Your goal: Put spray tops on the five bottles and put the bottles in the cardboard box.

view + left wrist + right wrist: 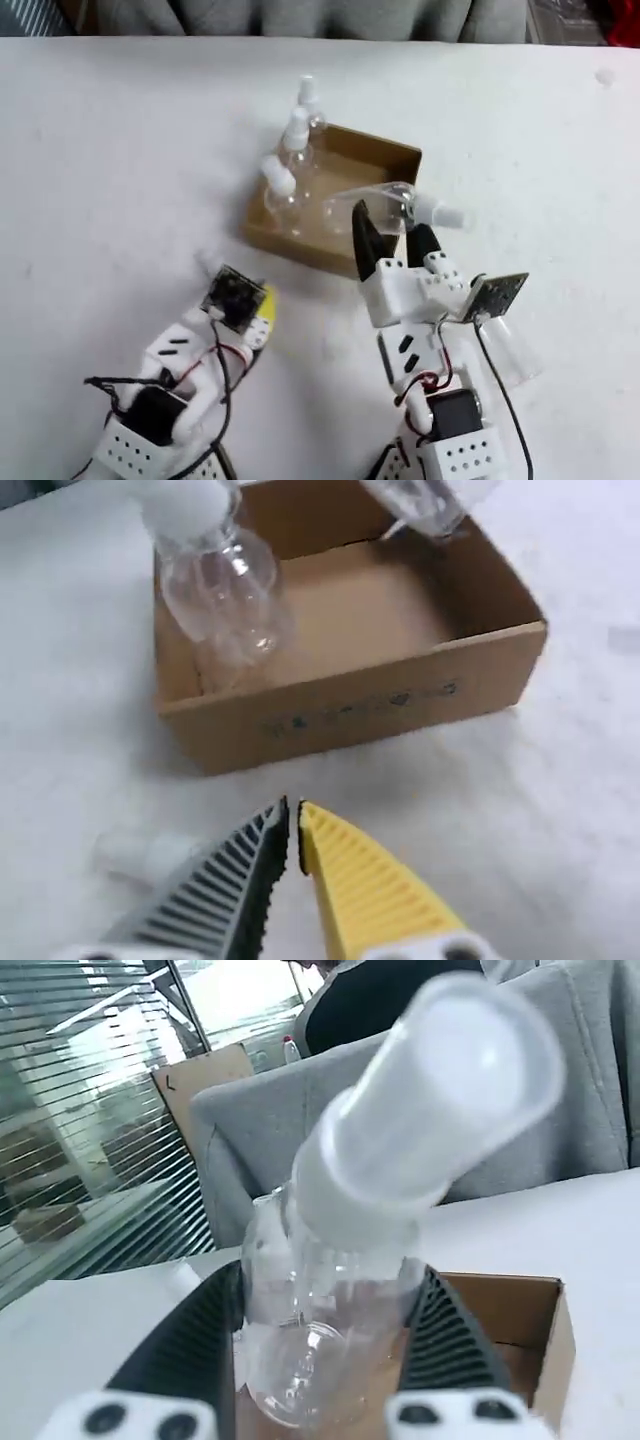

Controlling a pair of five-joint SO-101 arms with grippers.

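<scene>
The cardboard box [385, 160] sits mid-table. My right gripper [392, 238] is shut on a clear bottle [385, 207] with a white spray top [440, 213], held tilted over the box's near right part. In the right wrist view that bottle [330, 1310] sits between the black fingers [445, 1335]. Three capped bottles [281, 190] stand in a row at the box's far left side. My left gripper [293, 818] is shut on nothing, low over the table just in front of the box [350, 715]. A capped bottle [215, 580] stands inside the box.
A clear loose cap [140, 852] lies on the table beside my left fingers. A clear bottle [512, 350] lies by the right arm. Grey chairs line the table's far edge [320, 38]. Open white tabletop [120, 170] spreads left of the box.
</scene>
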